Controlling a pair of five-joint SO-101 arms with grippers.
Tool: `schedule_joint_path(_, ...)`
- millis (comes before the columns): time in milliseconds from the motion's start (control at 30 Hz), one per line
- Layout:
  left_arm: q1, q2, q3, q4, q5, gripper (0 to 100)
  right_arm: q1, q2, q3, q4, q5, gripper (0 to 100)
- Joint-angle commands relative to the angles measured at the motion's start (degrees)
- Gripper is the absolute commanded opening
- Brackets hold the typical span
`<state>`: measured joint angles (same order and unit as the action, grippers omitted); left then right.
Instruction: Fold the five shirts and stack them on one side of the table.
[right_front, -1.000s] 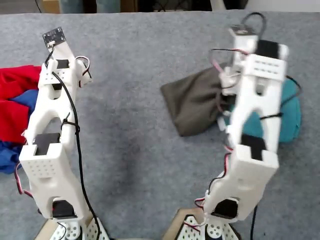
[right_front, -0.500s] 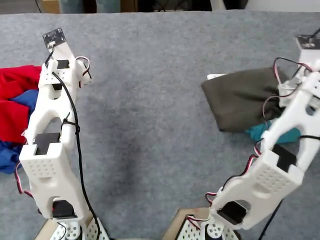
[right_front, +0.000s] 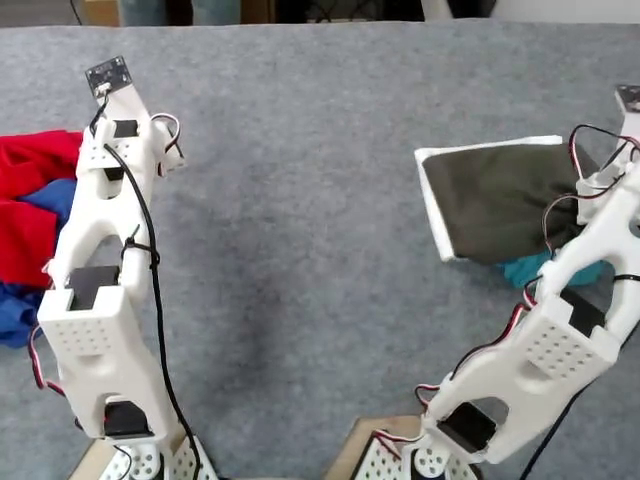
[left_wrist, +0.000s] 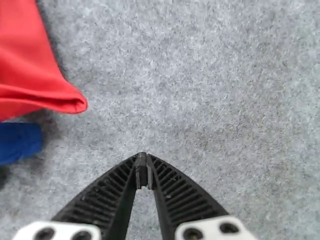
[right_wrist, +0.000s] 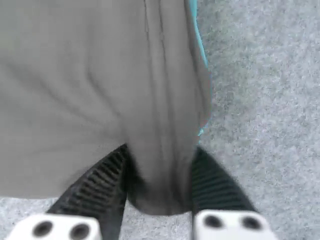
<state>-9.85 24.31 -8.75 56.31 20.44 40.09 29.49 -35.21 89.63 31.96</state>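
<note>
Right end effector (right_wrist: 159, 170) is letting go of a bunched edge of the dark grey shirt (right_front: 495, 200), cloth still between the opening jaws. What a swing that was! A second ago the bundle sat near the middle of the bench (right_front: 300, 250). Now the right arm has hauled it to the right edge, partly on top of the teal shirt (right_front: 525, 268), which peeks out underneath. A pale strip shows along the grey shirt's inner side, so I'd say the white shirt lies folded under it. That looks like the stack growing to three.

The left end effector (left_wrist: 143, 172) hasn't budged: tips together, empty, over bare bench just beside the red shirt (right_front: 30, 190) and blue shirt (right_front: 15, 305), heaped unfolded at the left edge.
</note>
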Motion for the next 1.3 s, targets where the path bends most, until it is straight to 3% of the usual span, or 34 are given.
schedule_joint_path(0, -0.48, -0.62, -0.48, -0.62, 0.18, 3, 1.14, -0.75, -3.82, 0.88, 0.44, 39.0)
schedule_joint_path(100, -0.66, -1.14, -0.84, -0.35, -0.18, 3, 0.79, -0.75, -7.78, 6.68, 0.44, 43.8)
schedule_joint_path(200, -1.98, -1.49, -1.63, 0.79, -6.15, 3, 0.7, -0.92, -14.81, 11.69, 0.18, 43.7)
schedule_joint_path(300, -5.14, -3.16, -5.49, 8.79, -10.02, 7, 1.05, -3.12, -18.33, 11.6, 0.18, 41.0)
schedule_joint_path(367, -8.13, -4.31, -7.69, 13.63, -11.34, 11, 0.7, -5.85, -17.27, 11.6, 0.18, 33.0)
schedule_joint_path(500, -17.27, -5.98, -13.05, 21.01, -15.47, 18, -1.23, -13.23, -10.42, 11.6, 0.18, 0.9)
schedule_joint_path(633, -27.38, -6.51, -17.89, 27.69, -20.04, 22, -3.96, -20.62, -0.31, 11.43, 0.18, 10.6)
schedule_joint_path(767, -35.38, -5.98, -19.38, 29.98, -22.59, 27, -7.56, -25.45, 8.84, 11.16, 0.18, 8.1)
schedule_joint_path(833, -37.32, -4.13, -17.89, 25.49, -22.51, 28, -9.41, -26.95, 11.82, 11.16, 0.18, 5.1)
schedule_joint_path(967, -37.58, 2.73, -13.23, 14.24, -22.86, 25, -12.22, -28.53, 14.55, 11.16, 0.09, 1.5)
schedule_joint_path(1100, -38.37, 2.2, -19.47, 19.43, -22.86, 4, -12.22, -28.7, 14.29, 11.25, -1.41, 1.5)
schedule_joint_path(1267, -38.02, 1.85, -28.79, 24.26, -22.42, 3, -12.04, -29.05, 14.64, 11.43, -2.37, 1.5)
